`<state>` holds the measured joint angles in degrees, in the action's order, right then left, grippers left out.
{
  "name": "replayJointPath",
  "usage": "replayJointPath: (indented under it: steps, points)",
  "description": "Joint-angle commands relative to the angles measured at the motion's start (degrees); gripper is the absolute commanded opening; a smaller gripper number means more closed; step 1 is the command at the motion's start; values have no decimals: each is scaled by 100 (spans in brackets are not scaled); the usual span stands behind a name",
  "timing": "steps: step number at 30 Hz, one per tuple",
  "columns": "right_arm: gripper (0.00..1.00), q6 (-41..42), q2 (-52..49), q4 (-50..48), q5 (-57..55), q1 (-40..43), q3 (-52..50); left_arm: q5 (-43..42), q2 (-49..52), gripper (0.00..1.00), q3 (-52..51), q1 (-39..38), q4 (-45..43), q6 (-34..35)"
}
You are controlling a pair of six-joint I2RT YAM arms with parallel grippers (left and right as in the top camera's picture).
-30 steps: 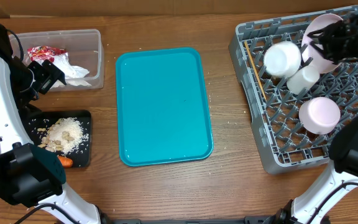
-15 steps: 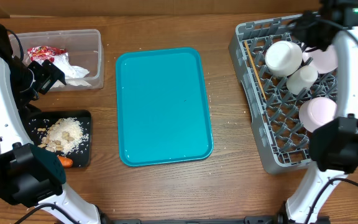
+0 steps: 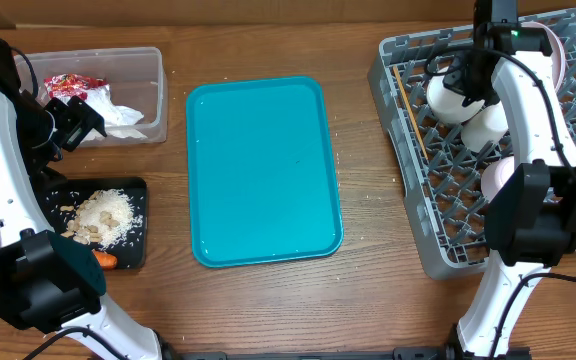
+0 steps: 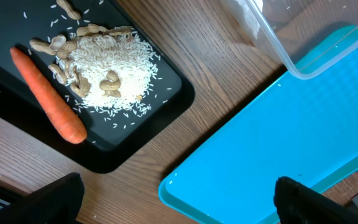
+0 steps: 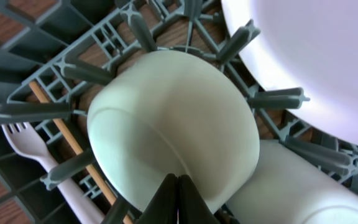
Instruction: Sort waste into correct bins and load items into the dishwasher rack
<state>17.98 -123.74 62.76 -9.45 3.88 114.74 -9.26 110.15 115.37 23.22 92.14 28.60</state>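
The grey dishwasher rack (image 3: 438,235) holds a white bowl (image 3: 446,95), a cup (image 3: 486,128), a second bowl (image 3: 496,178), the plate (image 3: 556,52) and a chopstick (image 3: 413,115). My right gripper (image 3: 471,80) is shut and empty just above the first bowl (image 5: 173,118), its tips (image 5: 178,186) pressed together; the fork (image 5: 30,146) lies beside the chopstick (image 5: 67,134). My left gripper (image 3: 76,118) is open and empty (image 4: 179,205) between the clear tub (image 3: 153,95) and the black tray (image 3: 133,250). The tray holds rice and nuts (image 4: 110,71) and the carrot (image 4: 48,96).
The clear tub holds a red wrapper (image 3: 68,83) and white napkins (image 3: 118,112). The teal serving tray (image 3: 263,170) lies in the middle of the wooden table. A few rice grains are scattered on the wood around it.
My right gripper has swung left from the plate at the rack's back right to above the first bowl. The plate now stands free. The left arm has not moved.
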Motion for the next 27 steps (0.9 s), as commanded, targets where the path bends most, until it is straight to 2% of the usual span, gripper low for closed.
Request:
replayJointPath:
  steps: [1,9,14,21,27]
  points:
    - [4,17,-81,-55,-144,111,4,-22,-151,100,-15,-42,7,79]
    - [4,17,-463,-26,-623,157,122,-20,-151,100,-15,-42,7,79]
    - [4,24,-372,695,-516,157,1023,-20,-151,100,-15,-42,7,79]
    - [4,20,494,1759,909,155,1963,-22,-151,100,-15,-42,9,79]
    - [4,17,1443,2955,957,155,1958,-22,-151,100,-15,-42,7,79]
